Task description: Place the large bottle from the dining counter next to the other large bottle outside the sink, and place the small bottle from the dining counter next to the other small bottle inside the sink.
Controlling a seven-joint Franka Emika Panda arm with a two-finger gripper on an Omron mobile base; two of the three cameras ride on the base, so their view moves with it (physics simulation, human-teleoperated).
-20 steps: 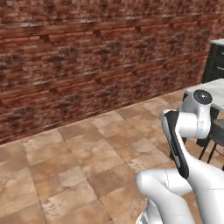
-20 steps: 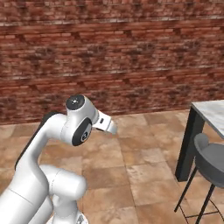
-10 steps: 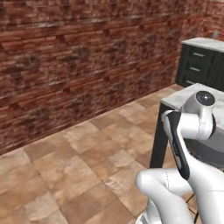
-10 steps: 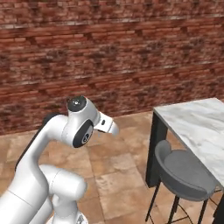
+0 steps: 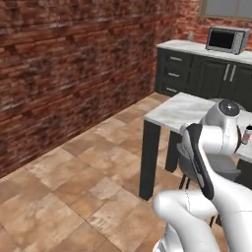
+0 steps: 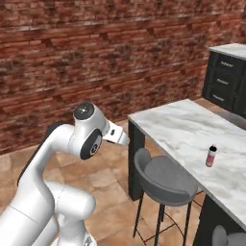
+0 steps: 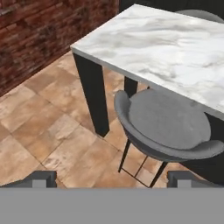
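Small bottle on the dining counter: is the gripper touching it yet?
Apart. The hand view shows the open gripper over a grey stool and floor; the right base view shows the small bottle standing alone on the dining counter.

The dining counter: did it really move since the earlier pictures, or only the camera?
Cannot tell as a move of its own. The dining counter and the brick wall behind it shifted together, so the base turned and the counter likely stayed put.

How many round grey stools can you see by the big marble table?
2. One stool stands at the dining counter near its end corner. Another stool peeks in low at the right base view's bottom edge. More may be hidden.
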